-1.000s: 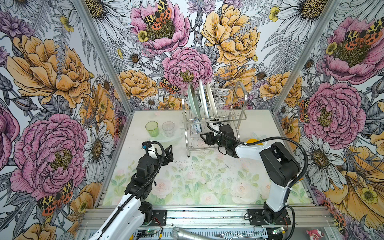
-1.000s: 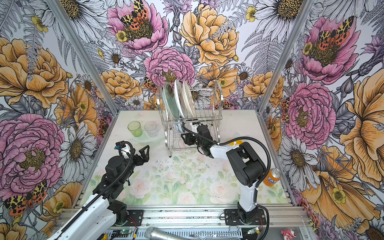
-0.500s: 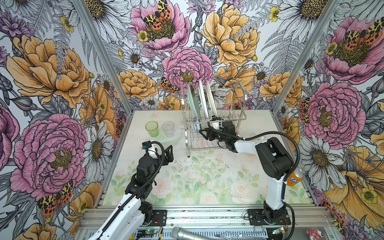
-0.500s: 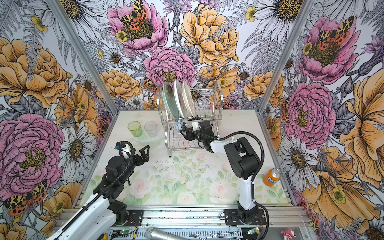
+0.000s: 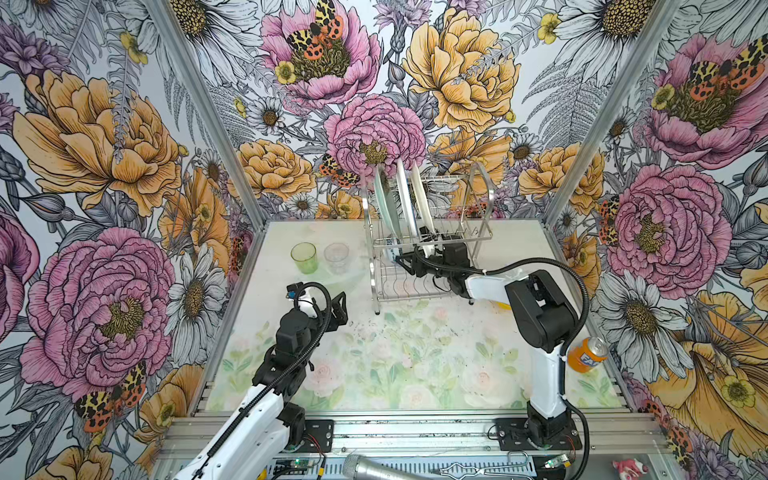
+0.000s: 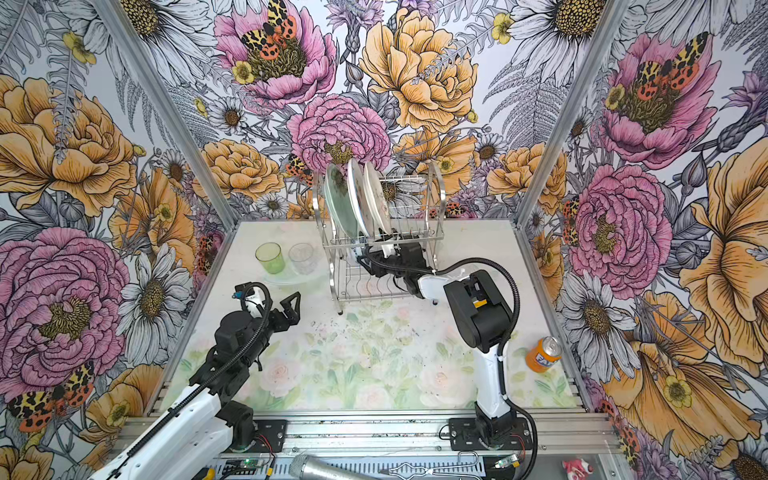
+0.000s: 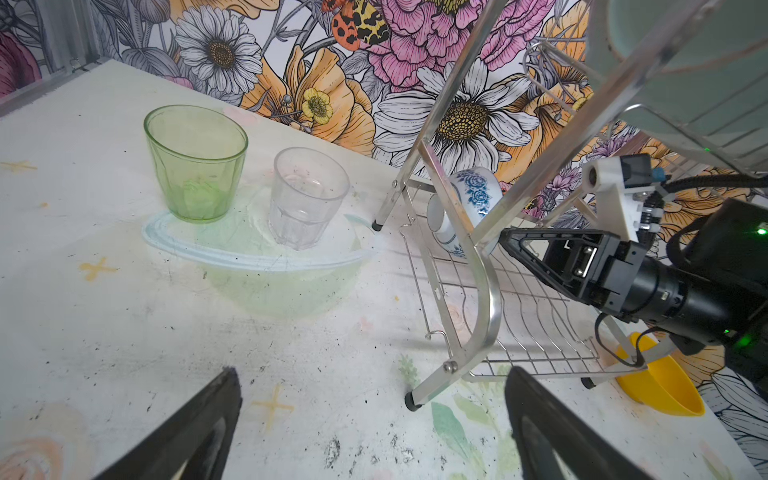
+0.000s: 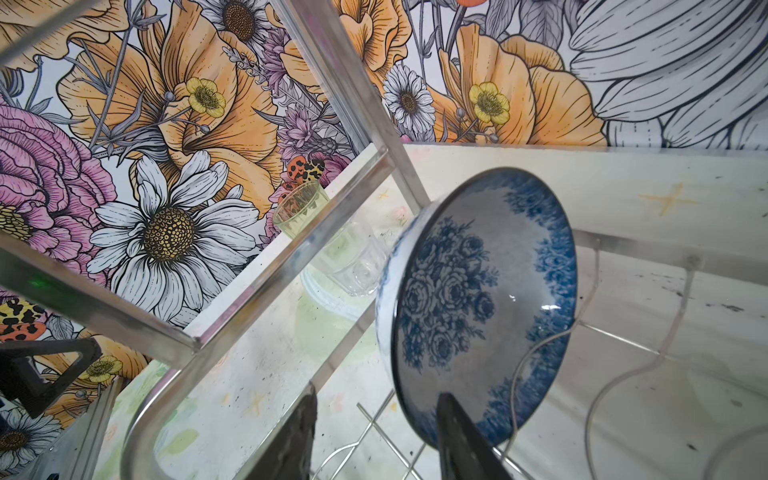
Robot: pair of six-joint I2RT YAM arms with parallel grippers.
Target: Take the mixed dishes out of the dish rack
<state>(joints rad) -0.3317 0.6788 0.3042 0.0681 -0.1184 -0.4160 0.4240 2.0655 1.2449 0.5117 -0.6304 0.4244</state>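
The dish rack stands at the back of the table. Three plates stand upright in its upper tier: pale green, white and cream. A blue-and-white bowl stands on edge in the lower tier. My right gripper reaches into that tier, open, with the bowl's rim between its jaws. One finger lies inside the bowl; the other stays clear behind it. My left gripper hangs open and empty over the table, left of the rack.
A green tumbler and a clear tumbler stand upright on the table left of the rack. A yellow bowl lies tipped by the rack's right foot, under my right arm. An orange soda can stands near the right wall.
My right gripper has pushed further left into the rack's lower tier, up to the blue-and-white bowl, and its jaws have narrowed. The left arm has stayed still.
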